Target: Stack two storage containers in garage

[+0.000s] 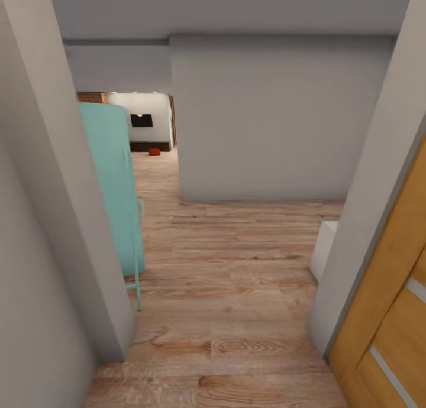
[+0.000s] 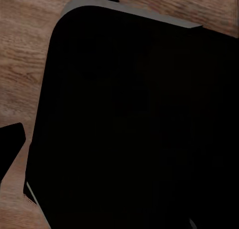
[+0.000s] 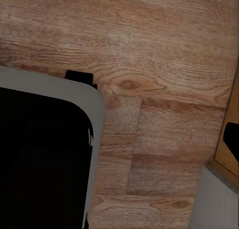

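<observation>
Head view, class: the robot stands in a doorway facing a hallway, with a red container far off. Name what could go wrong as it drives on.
1. The opening is narrow: the grey wall corner and the wooden door flank the base, so it could scrape either.
2. The teal rack juts into the wood floor path; a leftward drift may clip its leg.
3. The storage container looks tiny and distant, so aiming errors may grow.

Wood plank floor (image 3: 164, 64), black grey-edged robot base (image 3: 40, 159), tan door (image 3: 226, 154)

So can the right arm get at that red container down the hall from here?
Most likely not. The red container sits far off on the wood floor, past the teal panel and the grey wall corner; the base would have to drive closer first.
</observation>
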### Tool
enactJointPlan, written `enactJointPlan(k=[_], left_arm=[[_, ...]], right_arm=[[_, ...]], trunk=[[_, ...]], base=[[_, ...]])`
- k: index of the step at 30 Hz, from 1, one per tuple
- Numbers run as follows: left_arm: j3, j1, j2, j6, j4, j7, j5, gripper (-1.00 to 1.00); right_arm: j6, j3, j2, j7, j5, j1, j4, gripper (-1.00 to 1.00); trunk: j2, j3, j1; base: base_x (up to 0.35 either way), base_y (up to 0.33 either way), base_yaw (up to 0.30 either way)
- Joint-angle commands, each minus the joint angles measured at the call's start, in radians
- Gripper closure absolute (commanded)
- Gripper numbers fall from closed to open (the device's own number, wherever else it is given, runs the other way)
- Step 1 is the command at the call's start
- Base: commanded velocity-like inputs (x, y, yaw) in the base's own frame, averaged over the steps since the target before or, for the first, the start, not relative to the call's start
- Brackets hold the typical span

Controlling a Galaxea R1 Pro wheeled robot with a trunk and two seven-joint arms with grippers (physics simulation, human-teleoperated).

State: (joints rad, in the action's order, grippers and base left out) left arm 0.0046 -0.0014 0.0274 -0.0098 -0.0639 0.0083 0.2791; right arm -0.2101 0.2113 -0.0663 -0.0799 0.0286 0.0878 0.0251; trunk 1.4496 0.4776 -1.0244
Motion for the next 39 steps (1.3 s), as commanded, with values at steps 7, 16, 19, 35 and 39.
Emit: enactJointPlan(k=[7, 16, 19, 35, 39], left_arm=[[0.001, 0.0, 0.0, -0.005, -0.001, 0.001, 0.005, -1.0], [0.002, 0.0, 0.002, -0.008, -0.001, 0.001, 0.003, -1.0], [0.002, 0.0, 0.002, -0.009, -0.001, 0.001, 0.003, -1.0], [0.002, 0.0, 0.002, -0.009, -0.001, 0.001, 0.003, -1.0], [0.002, 0.0, 0.002, -0.009, -0.001, 0.001, 0.003, -1.0]], right_arm=[[0.0, 0.004, 0.004, -0.008, 0.002, 0.001, -0.003, -1.0], [0.0, 0.004, 0.005, -0.009, 0.002, 0.001, -0.004, -1.0], [0.0, 0.004, 0.005, -0.009, 0.002, 0.001, -0.004, -1.0], [0.0, 0.003, 0.005, -0.009, 0.002, 0.001, -0.004, -1.0], [0.0, 0.003, 0.005, -0.009, 0.002, 0.001, -0.004, -1.0]], trunk=[[0.0, 0.001, -0.001], [0.0, 0.001, -0.001], [0.0, 0.001, -0.001], [0.0, 0.001, -0.001], [0.0, 0.001, -0.001]], base=[[0.322, 0.0, 0.0], [0.322, 0.0, 0.0], [0.322, 0.0, 0.0], [0.322, 0.0, 0.0], [0.322, 0.0, 0.0]])
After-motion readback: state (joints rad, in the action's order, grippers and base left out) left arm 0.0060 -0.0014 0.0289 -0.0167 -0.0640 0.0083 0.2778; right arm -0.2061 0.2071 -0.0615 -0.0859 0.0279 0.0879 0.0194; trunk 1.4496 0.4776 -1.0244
